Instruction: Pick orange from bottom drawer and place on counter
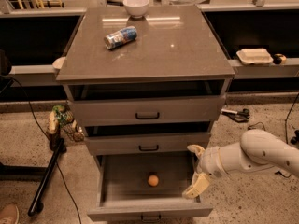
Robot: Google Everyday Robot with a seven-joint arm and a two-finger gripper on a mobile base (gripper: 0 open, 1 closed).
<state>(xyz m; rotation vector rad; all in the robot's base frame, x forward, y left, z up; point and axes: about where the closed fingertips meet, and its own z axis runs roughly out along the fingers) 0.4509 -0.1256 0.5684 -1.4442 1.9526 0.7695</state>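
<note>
The orange [153, 180] lies on the grey floor of the bottom drawer [112, 190], which is pulled out. My gripper [196, 170] is open, with one cream finger [196, 149] up and the other down, above the drawer's right side. It is to the right of the orange and apart from it. The white arm comes in from the right. The counter [187, 55] is the glossy grey-brown top of the cabinet.
On the counter lie a blue-and-white can [120, 37] and a white bowl [136, 6] at the back. The two upper drawers stand slightly open. A black stand leg [46, 176] and cables lie on the floor at the left. A white container [254, 56] sits on the right ledge.
</note>
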